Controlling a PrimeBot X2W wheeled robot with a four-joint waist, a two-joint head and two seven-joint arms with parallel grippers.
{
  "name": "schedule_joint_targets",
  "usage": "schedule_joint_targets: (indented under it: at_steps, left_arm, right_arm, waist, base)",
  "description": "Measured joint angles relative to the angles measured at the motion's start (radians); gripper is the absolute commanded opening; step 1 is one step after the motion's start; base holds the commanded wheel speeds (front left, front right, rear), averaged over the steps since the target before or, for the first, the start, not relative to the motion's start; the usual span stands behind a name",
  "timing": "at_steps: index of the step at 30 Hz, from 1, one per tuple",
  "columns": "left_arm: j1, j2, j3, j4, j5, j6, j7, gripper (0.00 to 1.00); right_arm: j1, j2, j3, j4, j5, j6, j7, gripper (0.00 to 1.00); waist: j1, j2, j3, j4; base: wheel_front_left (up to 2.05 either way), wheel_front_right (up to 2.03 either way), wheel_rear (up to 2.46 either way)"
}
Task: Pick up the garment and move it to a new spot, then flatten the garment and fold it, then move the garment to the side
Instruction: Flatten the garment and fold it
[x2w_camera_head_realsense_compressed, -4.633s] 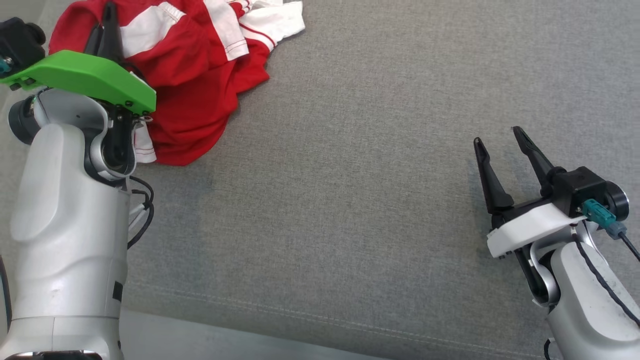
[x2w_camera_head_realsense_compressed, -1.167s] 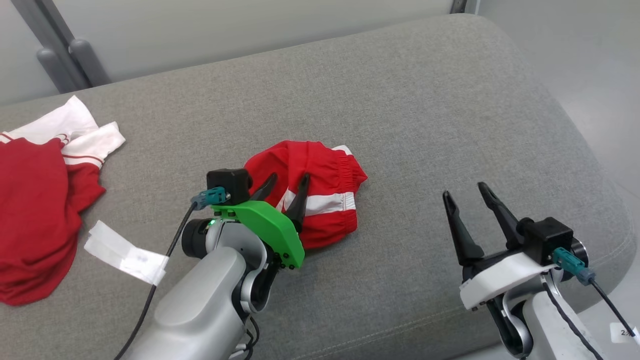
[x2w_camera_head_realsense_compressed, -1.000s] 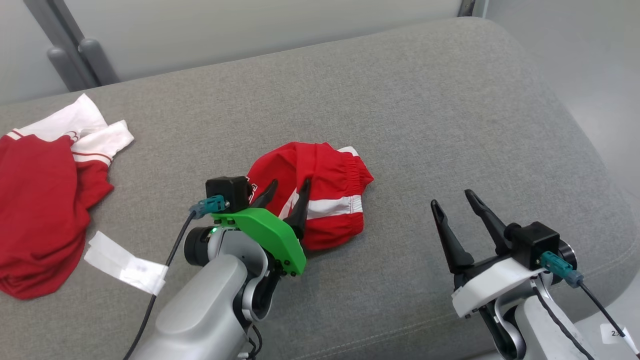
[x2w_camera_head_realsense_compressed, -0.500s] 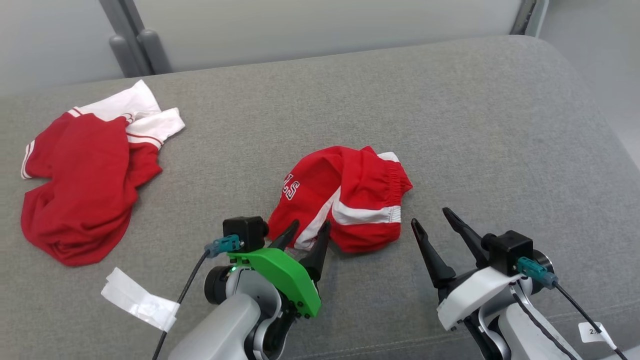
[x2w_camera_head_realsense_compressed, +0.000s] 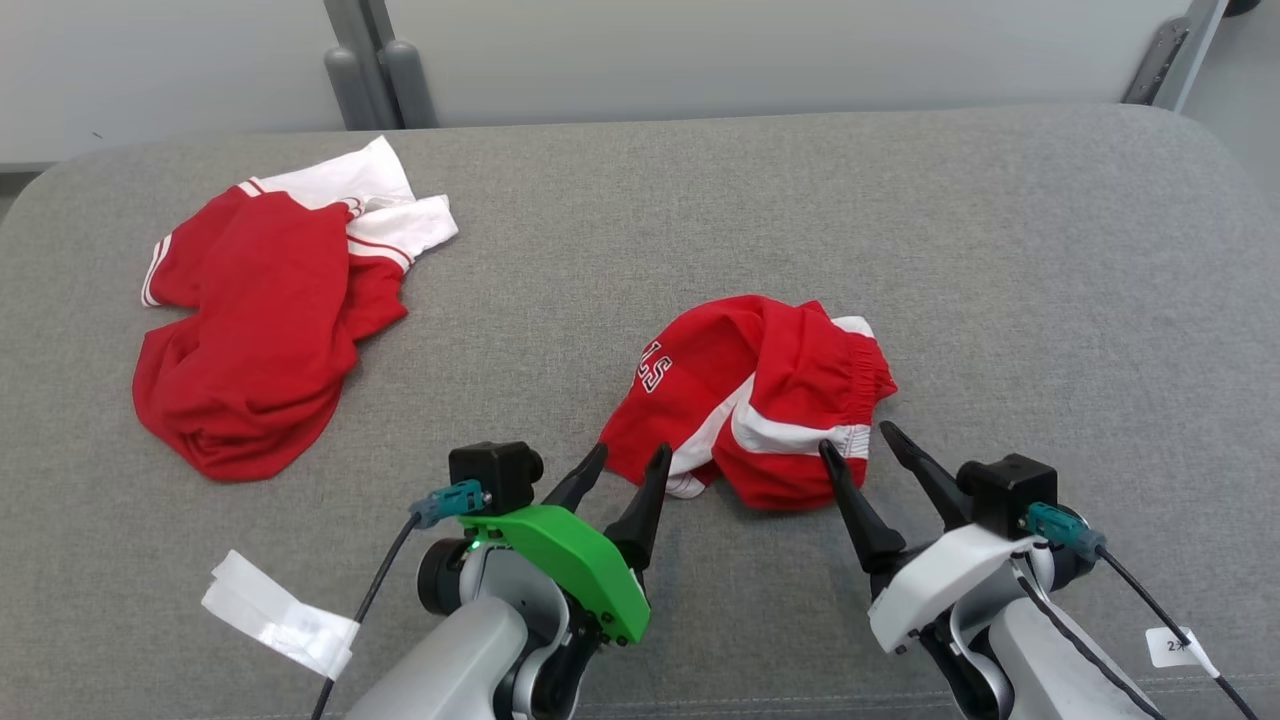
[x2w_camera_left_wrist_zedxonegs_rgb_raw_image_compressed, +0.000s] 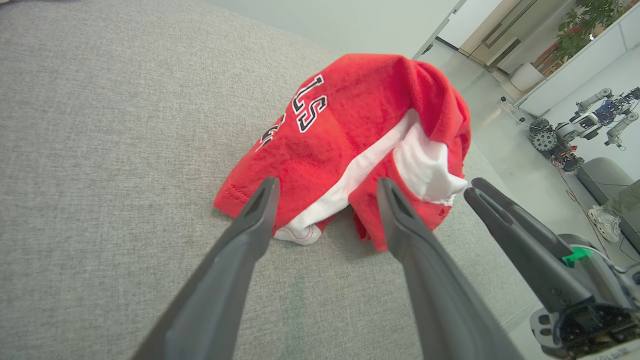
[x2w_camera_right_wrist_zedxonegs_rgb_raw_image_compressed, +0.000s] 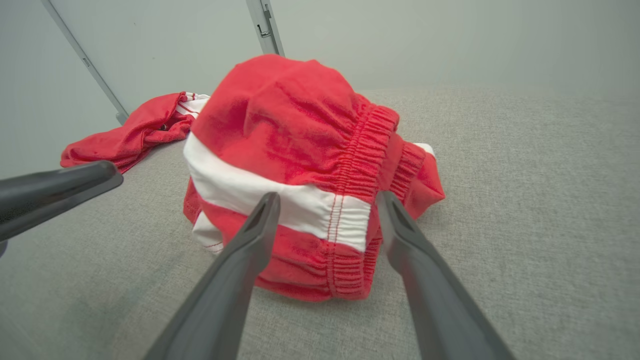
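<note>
On the wide grey cushion (x2w_camera_head_realsense_compressed: 1000, 250) the red shorts (x2w_camera_head_realsense_compressed: 750, 400) lie crumpled at its middle, well apart from the red shirt (x2w_camera_head_realsense_compressed: 260, 330) — the move looks done to us. Our left gripper (x2w_camera_head_realsense_compressed: 630, 452) has backed off to their near edge and our right gripper (x2w_camera_head_realsense_compressed: 855, 437) has drawn up beside them — both spread wide, empty; flattening comes next, we judge.

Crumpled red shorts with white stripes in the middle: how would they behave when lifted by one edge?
The crumpled red-and-white fabric shorts lie in soft folds, so they would likely hang limp and unfurl. The gathered elastic waistband probably gives a thicker, firmer pinch.
</note>
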Motion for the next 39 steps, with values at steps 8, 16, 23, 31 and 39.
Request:
schedule_joint_targets:
  at_steps: [8,16,23,31,39]
  left_arm:
    - [0.002,0.0,0.005,-0.012,0.0,0.004,-0.002,1.0]
    - [0.003,0.004,0.007,-0.019,0.0,0.01,-0.002,1.0]
    - [0.004,0.007,0.008,-0.028,0.0,0.012,-0.002,1.0]
    - [0.049,0.007,0.018,-0.031,-0.058,0.013,0.023,1.0]
    - [0.082,0.006,0.026,-0.008,-0.124,0.012,0.053,1.0]
  right_arm:
    - [-0.043,0.002,0.011,0.045,0.034,0.0,0.0,1.0]
    - [-0.055,-0.002,0.019,0.095,0.06,0.0,0.0,1.0]
    - [-0.058,-0.001,0.038,0.116,0.086,0.0,0.0,1.0]
    - [-0.099,-0.001,0.058,0.115,0.096,0.0,0.0,0.0]
    - [-0.132,-0.01,0.084,0.109,0.112,0.001,0.0,0.0]
  waist:
    - [0.0,0.0,0.009,0.01]
    - [0.0,0.0,0.014,0.011]
    - [0.0,0.0,0.02,0.008]
    - [0.0,0.0,0.027,0.002]
    - [0.0,0.0,0.042,-0.015]
  base:
    - [0.0,0.0,0.0]
    - [0.0,0.0,0.0]
    - [0.0,0.0,0.0]
    - [0.0,0.0,0.0]
    - [0.0,0.0,0.0]
